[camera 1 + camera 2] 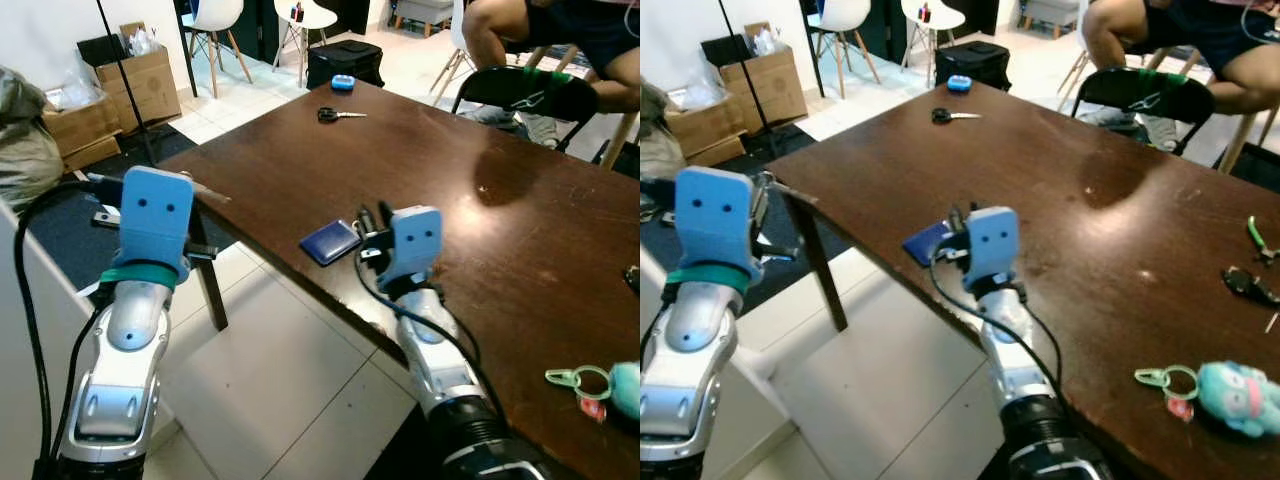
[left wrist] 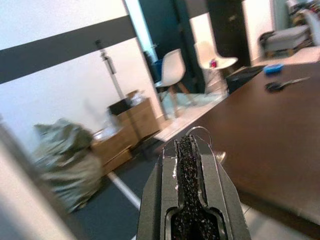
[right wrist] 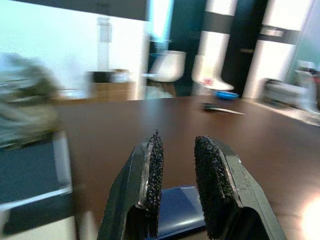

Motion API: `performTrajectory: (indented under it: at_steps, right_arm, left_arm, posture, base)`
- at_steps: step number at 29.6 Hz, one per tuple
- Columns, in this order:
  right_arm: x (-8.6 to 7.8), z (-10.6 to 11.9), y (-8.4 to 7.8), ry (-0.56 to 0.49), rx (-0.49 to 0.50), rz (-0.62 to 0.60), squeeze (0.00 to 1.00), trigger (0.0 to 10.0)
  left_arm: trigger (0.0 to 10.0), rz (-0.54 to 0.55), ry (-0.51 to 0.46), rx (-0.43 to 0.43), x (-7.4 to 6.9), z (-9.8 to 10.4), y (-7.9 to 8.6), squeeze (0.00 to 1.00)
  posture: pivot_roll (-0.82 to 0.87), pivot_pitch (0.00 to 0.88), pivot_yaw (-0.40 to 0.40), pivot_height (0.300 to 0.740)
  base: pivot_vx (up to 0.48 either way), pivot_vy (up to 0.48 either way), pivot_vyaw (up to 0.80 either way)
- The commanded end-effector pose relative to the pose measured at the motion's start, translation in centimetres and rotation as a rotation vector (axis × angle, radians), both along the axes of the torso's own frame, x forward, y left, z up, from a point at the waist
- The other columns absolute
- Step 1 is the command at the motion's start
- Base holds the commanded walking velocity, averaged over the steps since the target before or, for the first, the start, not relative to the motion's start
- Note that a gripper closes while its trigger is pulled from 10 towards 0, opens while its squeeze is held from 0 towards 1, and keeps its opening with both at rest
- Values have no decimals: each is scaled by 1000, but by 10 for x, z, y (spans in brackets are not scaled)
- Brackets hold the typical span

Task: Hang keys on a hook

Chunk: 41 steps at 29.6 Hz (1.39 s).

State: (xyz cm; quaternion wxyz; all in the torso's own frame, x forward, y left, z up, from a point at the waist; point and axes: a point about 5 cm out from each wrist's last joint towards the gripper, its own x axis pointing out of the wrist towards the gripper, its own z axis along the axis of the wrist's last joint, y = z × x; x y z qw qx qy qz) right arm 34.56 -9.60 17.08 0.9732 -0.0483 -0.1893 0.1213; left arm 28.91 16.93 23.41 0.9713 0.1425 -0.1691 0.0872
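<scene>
Keys [image 2: 202,137] are pinched in the tight-together fingers of the left gripper [image 2: 187,150] beside the tabletop [image 1: 450,160] (right gripper [image 3: 177,160] fingers apart, above a blue card [image 1: 330,241]), so hanging is left.

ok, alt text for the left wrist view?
The left end effector, fingers shut on a key ring, hangs off the corner of a dark brown table. Farther back are black-handled scissors, white chairs and cardboard boxes.
</scene>
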Motion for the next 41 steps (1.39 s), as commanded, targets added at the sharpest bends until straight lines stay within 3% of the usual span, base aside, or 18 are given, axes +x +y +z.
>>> performTrajectory:
  at_steps: [1, 21, 33, 41]
  right_arm:
    - [-1, -5, -3, 21, 0, -11, 0, 10000]
    - [0, -5, -1, 16, -7, -8, 0, 10000]
    - [-1, -2, 2, 11, -23, 12, 0, 10000]
    - [1, 16, 9, -40, 9, 30, 0, 10000]
  left_arm:
    - [10000, 7, 7, 3, -2, -3, 0, 0]
    - [10000, 6, 22, 6, -3, -5, 0, 0]
    - [10000, -35, 101, -45, 0, -12, -5, 0]
    - [10000, -51, 117, -86, 1, -8, -7, 0]
  posture:
    - [-9, 21, 102, 740]
    - [-4, 24, 102, 740]
    - [-3, 24, 102, 740]
    - [3, 21, 103, 740]
  base:
    - [-368, 0, 0]
    - [-365, 0, 0]
    - [0, 0, 767]
    - [0, 0, 800]
